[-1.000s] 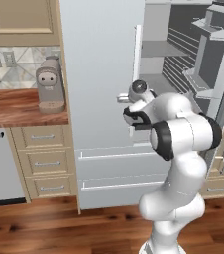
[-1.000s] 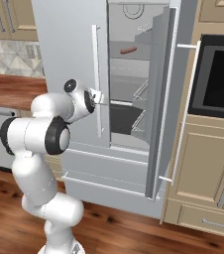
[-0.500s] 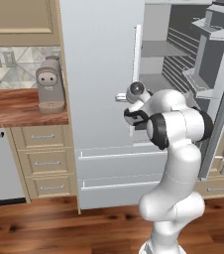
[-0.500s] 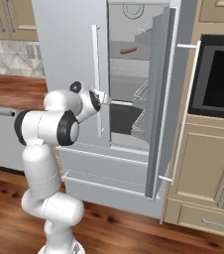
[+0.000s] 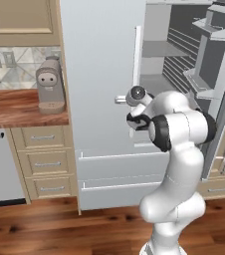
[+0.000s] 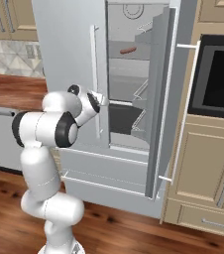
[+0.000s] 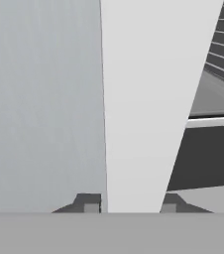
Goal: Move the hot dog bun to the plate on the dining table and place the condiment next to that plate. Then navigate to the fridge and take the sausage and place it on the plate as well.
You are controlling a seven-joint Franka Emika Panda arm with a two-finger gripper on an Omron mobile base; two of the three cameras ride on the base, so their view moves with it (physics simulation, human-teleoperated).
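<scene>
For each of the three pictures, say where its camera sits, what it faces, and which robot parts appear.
Left base view: behind-left, facing the fridge and coffee machine; arm lower right.
Right base view: behind-right, facing the open compartment with the sausage; arm lower left.
Hand view: on the hand, fingertips either side of the door handle.
Both base views share fridge and arm.
</scene>
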